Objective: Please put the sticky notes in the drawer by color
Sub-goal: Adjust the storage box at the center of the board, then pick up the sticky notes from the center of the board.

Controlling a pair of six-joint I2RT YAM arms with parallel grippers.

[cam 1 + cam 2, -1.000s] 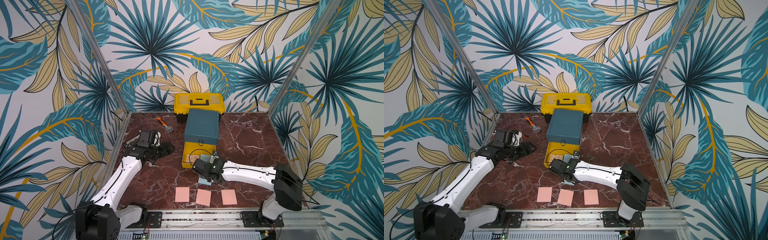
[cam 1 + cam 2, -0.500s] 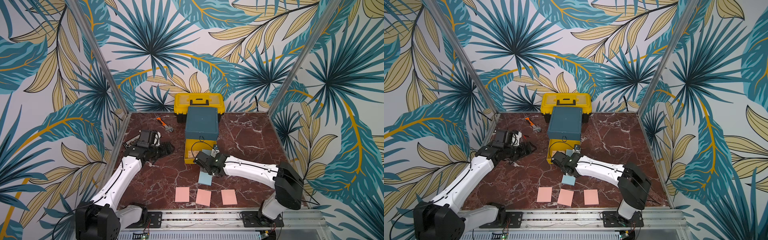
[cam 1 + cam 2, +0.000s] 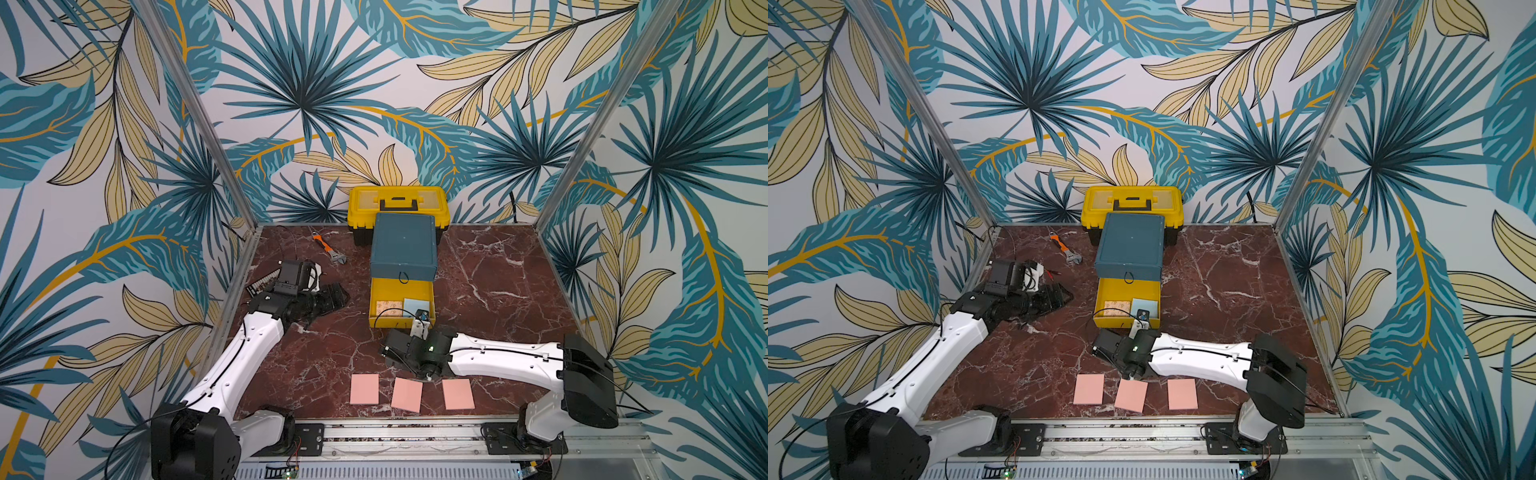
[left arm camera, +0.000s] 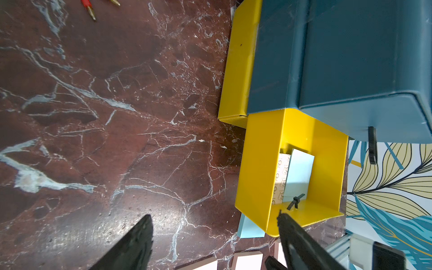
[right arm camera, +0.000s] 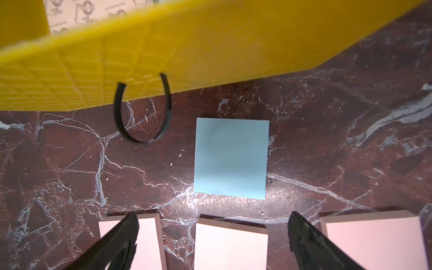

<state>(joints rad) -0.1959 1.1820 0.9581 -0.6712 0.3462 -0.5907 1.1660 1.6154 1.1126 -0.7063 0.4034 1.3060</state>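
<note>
Blue pad lying short of the drawer, three pinks untouched.
The teal cabinet [image 3: 404, 245] has its yellow drawer [image 3: 372, 297] pulled open with a blue sticky note [image 3: 417, 304] inside. Another blue pad [image 5: 230, 157] lies flat on the marble [image 3: 498, 291] just before the drawer front, three pink pads [image 3: 364, 388] wait in a row, and no green is in view. The right claw [image 5: 214, 215], jaws wide and empty, has drawn back from the drawer front in the last half second and now covers that pad in both top views. The left claw [image 4: 214, 214], apart and empty, hasn't budged.
</note>
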